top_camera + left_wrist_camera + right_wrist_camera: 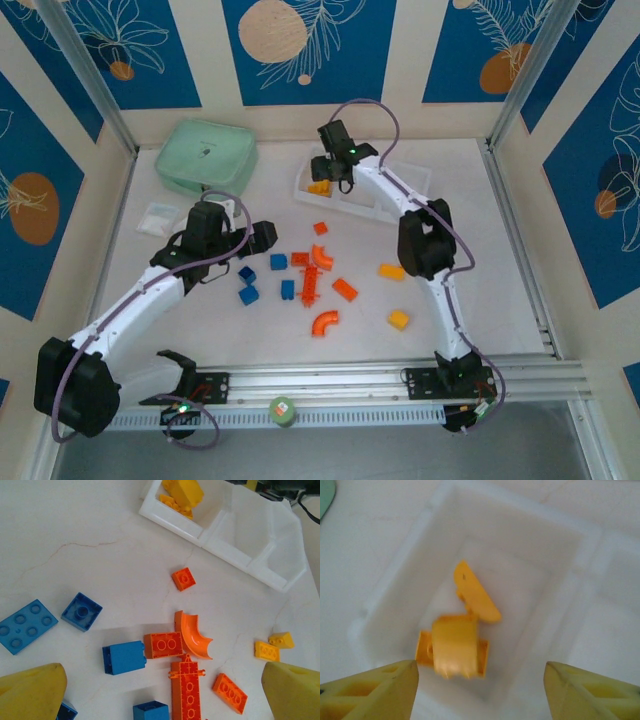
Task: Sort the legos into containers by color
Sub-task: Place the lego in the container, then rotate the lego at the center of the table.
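A: Table (500, 250) lying bare along the rt edge. Tray (170, 521) sitting far-centre, green box (205, 155) far-left.
B: Rt hand (480, 672)?
A: Hovering over the tray's left-end compartment, fingers spread wide, gripping nothing. Yellow legos (457, 647) showing blurred inside it.
B: Left hand (162, 677)?
A: Also gaping, empty, hanging over loose legos (315, 270) mid-table, w/ bare room twd the near rail.
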`<state>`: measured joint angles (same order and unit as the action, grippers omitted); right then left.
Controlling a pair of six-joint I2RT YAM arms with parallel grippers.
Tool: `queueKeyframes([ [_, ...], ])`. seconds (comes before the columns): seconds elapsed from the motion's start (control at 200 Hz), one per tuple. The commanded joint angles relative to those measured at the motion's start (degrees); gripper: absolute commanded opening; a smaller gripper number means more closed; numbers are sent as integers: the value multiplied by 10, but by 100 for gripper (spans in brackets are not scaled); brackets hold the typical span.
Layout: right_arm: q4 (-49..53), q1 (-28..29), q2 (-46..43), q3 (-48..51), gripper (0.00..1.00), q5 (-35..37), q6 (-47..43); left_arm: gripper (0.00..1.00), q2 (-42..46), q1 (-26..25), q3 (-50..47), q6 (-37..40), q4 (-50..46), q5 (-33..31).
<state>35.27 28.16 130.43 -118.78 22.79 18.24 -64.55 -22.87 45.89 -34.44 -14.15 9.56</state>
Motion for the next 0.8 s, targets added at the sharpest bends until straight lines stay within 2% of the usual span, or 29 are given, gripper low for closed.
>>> queueKeyframes([
  [0.0, -27, 4, -117, 85, 70, -36, 5, 99, 24, 5, 0, -8, 9, 29],
  [0.205, -30, -10, -260, 286, 73, -101, 33, 99, 70, -7, -33, -21, 5, 42],
  [0.455, -35, -51, -346, 488, 76, -156, 62, 99, 102, -67, -75, -52, 25, 18],
  [0.615, -39, -67, -348, 539, 77, -171, 60, 99, 95, -101, -88, -74, 40, -9],
  [0.795, -49, -77, -333, 561, 79, -135, 59, 99, 91, -135, -108, -108, 92, -29],
])
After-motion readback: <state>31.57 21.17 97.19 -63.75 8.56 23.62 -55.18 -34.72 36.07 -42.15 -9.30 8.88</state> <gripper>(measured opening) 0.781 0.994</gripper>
